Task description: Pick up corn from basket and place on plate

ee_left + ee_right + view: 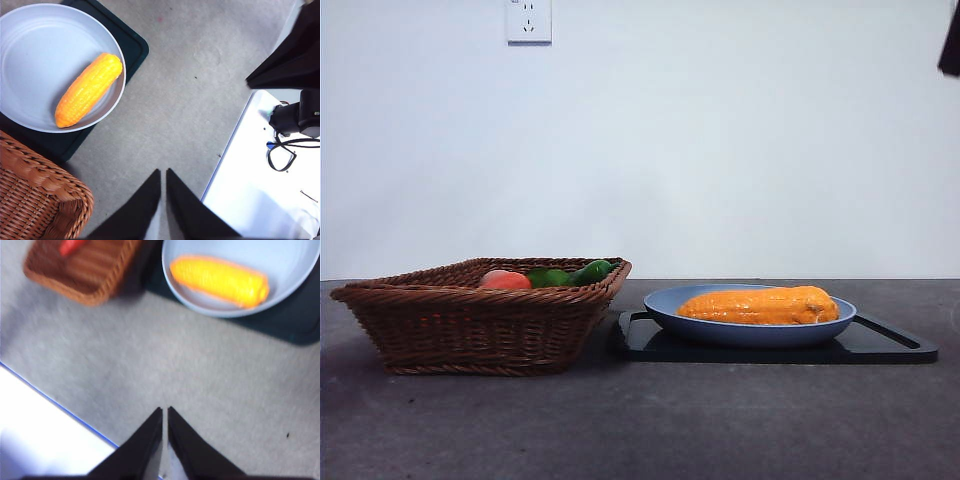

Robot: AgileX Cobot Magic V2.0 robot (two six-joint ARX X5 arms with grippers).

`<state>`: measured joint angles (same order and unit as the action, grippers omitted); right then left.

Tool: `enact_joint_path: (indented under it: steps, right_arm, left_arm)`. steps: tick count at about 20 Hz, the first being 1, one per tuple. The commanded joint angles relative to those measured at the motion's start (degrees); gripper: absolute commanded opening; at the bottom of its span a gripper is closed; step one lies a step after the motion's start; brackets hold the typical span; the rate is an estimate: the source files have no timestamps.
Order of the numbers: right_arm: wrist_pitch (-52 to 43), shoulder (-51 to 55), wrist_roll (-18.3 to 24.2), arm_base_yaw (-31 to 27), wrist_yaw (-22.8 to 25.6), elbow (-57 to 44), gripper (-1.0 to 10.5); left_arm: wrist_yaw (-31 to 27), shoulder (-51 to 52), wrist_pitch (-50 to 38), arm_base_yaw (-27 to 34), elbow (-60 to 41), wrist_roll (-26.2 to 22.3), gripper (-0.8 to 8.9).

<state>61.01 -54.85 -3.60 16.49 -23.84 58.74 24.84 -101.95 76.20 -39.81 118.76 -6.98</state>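
The corn (760,305) lies on its side in the blue plate (665,308), which rests on a black tray (880,345). It also shows in the left wrist view, corn (89,89) on plate (30,60), and in the right wrist view, corn (219,281) on plate (290,270). The wicker basket (480,325) stands left of the plate. My left gripper (163,172) is shut and empty, high above the table and away from the plate. My right gripper (165,411) is also shut and empty, raised over bare table. A black tip (950,45) shows at the top right corner.
A pink-red fruit (504,280) and green vegetables (570,274) lie in the basket. A basket corner (35,200) shows in the left wrist view, the basket (85,270) in the right. A white surface with a cable (280,155) borders the table. A wall socket (529,20) is behind.
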Motion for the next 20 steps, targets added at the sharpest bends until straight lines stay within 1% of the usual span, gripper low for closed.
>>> enact_joint_path:
  steps: [1,6,17,18,19,20]
  right_arm:
    - [-1.3,-0.4,0.9,0.3,-0.1,-0.8,0.0]
    - [-1.4,-0.4,0.7,0.2,-0.1,-0.8,0.0]
    - [-1.5,-0.4,0.7,0.2,-0.1,-0.8,0.0]
    - [-1.5,-0.4,0.7,0.2,-0.1,-0.8,0.0]
    - [-1.5,-0.4,0.7,0.2,-0.1,-0.8,0.0]
    - [-1.5,-0.4,0.7,0.2,-0.1,-0.8,0.0]
  left_arm:
    - [0.2,-1.0,-0.4,-0.3,1.7,-1.1,0.07]
    - [0.2,-1.0,-4.0,-0.3,1.7,-1.1,0.08]
    - [0.2,-1.0,-24.8,0.3,1.7,-1.1,0.08]
    - [0.0,-0.5,-25.6,0.5,1.7,-2.4,0.08]
    - [-1.7,0.3,-26.8,1.5,1.7,-3.9,0.08]
    - [-3.6,1.1,-27.6,2.3,1.7,-3.8,0.08]
